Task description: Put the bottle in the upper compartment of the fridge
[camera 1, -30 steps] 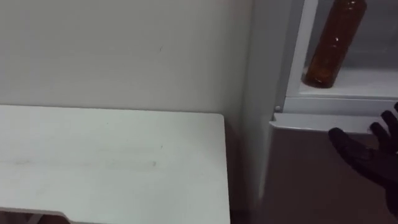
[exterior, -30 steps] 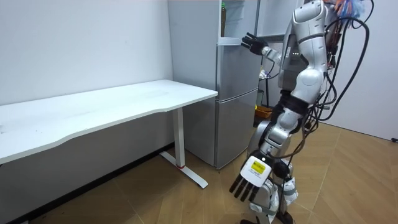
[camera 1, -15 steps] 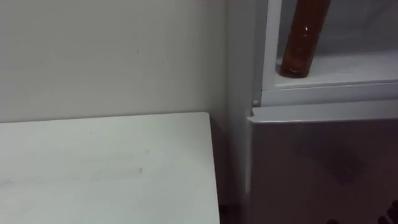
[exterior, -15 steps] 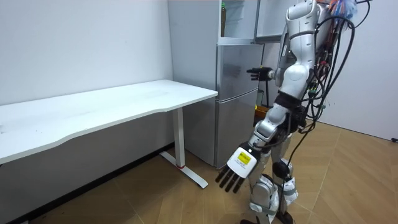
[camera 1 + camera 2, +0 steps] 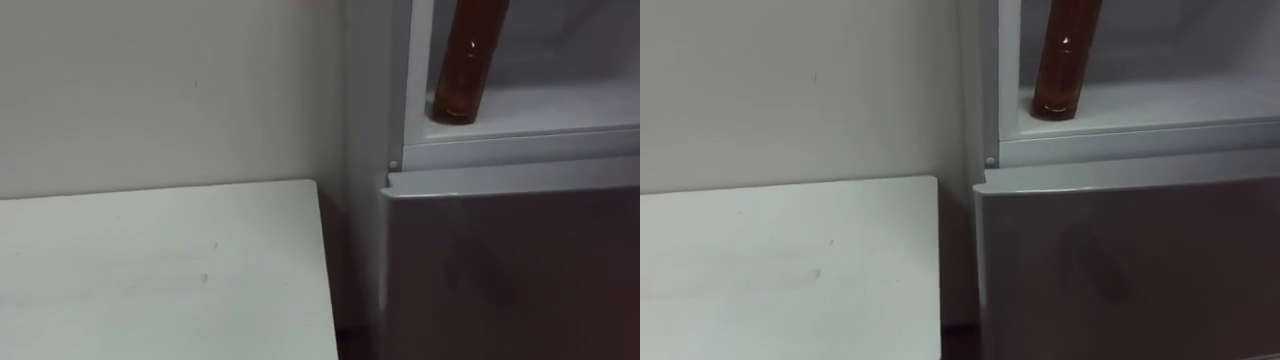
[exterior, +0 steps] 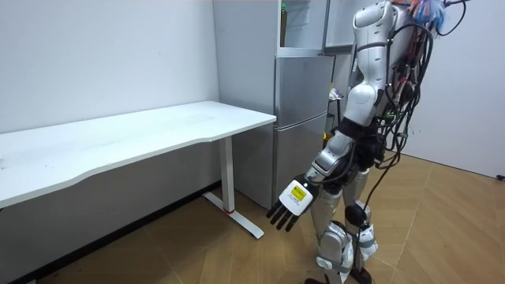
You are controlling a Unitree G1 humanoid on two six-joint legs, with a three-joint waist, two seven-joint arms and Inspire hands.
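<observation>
An amber bottle [image 5: 467,60] stands upright on the white shelf [image 5: 545,108] of the open upper fridge compartment, near its left wall; its top runs out of the picture. The same bottle [image 5: 1065,55] shows in the right eye view. Nothing touches it. I stand facing the grey fridge [image 6: 300,126], about an arm's length from it. My left hand [image 6: 288,211] hangs low beside my leg in the room view, fingers straight and holding nothing.
The lower fridge door [image 5: 510,270] is closed just under the shelf. A white table [image 5: 150,270] stands against the wall left of the fridge, with a narrow gap between them. Wooden floor [image 6: 442,229] lies open behind me.
My right hand, which was stretched toward the fridge front, has dropped out of the eye view and away from the fridge. The left arm swung forward a little. The bottle stayed on the shelf.
</observation>
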